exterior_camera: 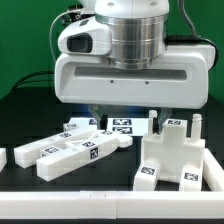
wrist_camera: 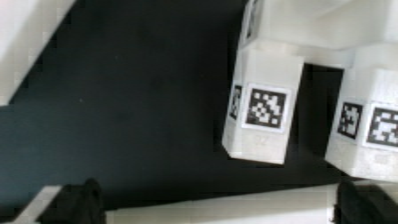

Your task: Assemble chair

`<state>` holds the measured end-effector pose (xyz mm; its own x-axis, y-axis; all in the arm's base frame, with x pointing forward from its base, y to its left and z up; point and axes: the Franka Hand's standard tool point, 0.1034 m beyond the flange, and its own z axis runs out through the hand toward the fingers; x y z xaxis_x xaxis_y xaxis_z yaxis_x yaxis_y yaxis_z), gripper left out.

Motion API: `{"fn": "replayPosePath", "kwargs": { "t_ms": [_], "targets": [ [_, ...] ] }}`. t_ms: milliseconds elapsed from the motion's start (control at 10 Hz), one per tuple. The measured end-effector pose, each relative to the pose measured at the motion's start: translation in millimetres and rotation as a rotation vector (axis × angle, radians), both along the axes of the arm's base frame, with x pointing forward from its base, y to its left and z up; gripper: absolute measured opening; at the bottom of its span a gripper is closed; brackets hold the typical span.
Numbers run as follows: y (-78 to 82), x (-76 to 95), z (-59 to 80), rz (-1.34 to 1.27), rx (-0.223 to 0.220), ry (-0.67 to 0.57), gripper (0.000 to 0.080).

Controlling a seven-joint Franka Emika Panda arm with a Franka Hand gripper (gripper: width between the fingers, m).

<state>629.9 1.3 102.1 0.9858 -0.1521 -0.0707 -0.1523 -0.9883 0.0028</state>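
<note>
Where writing shows: only black-and-white tags on white parts; no words can be read.
Pose: hand points straight down, low over the black surface, above the middle of the scene.
Hand state: released, fingers wide apart, grasping nothing.
Chair parts: bars heaped at the exterior view's left; block near, at its right; two tagged pieces side by side below the hand.

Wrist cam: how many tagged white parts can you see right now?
2. The first tagged part is in the middle of the wrist view. The second tagged part lies beside it, with a dark gap between them, and is cut off by the picture's edge. More may lie outside this view.
</note>
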Motion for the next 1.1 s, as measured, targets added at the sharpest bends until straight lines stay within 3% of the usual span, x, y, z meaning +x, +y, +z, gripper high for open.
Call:
{"fn": "replayPosePath", "kwargs": {
  "t_ms": [100, 300, 500, 800, 1100],
  "targets": [
    [-3.2, 3.5, 1.9, -0.022, 0.007, -0.078, 0.0649],
    [-35.1, -4.1, 7.7, -0.139, 0.028, -0.208, 0.0649],
    [-67.8, -15.9, 2.0, -0.196, 0.019, -0.293, 0.0649],
    [-60.1, -9.7, 4.4, -0.163, 0.008, -0.343, 0.0649],
    [-64.6, -30.5, -9.6, -0.346, 0.037, -0.279, 0.0649]
  ]
}}
